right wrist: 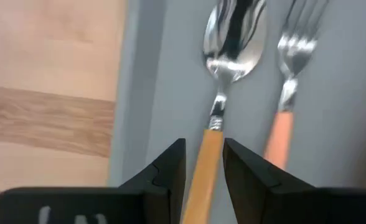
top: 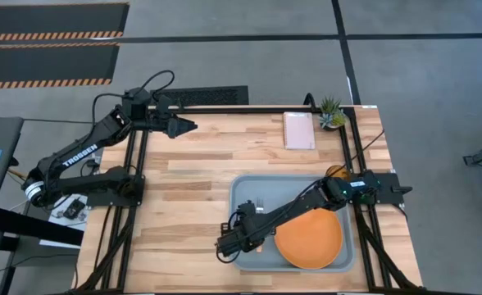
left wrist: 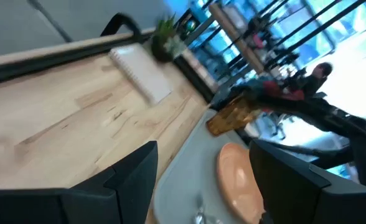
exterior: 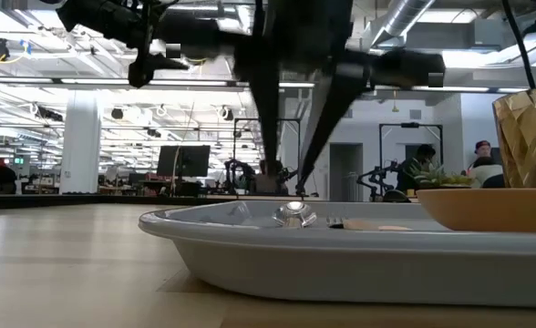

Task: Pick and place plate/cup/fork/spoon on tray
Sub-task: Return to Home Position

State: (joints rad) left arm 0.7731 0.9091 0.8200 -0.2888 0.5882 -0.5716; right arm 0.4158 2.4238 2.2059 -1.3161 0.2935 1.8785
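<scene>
The grey-blue tray [top: 245, 187] lies on the table's right half. The orange plate [top: 309, 238] sits on its near right part. The spoon [right wrist: 233, 37] and the fork [right wrist: 289, 74] lie side by side on the tray's left part, bowl and tines toward the far edge. My right gripper [top: 229, 242] is low over the tray's near left corner, part open just above the spoon's orange handle. The amber cup [top: 336, 172] stands at the tray's far right corner. My left gripper [top: 184, 126] is open and empty, high over the table's far left. My right gripper has its two fingers apart above the spoon's orange handle [right wrist: 209, 149], a little behind the metal neck. The fingers point nearly straight down over the spoon. The spoon's bowl [exterior: 291, 215] rests on the tray floor beside the fork.
A pale pink pad [top: 298, 129] and a small green potted plant [top: 332, 113] sit at the table's far right. Bare wood lies left of the tray. My right arm [top: 306, 201] stretches across the tray above the plate's far edge.
</scene>
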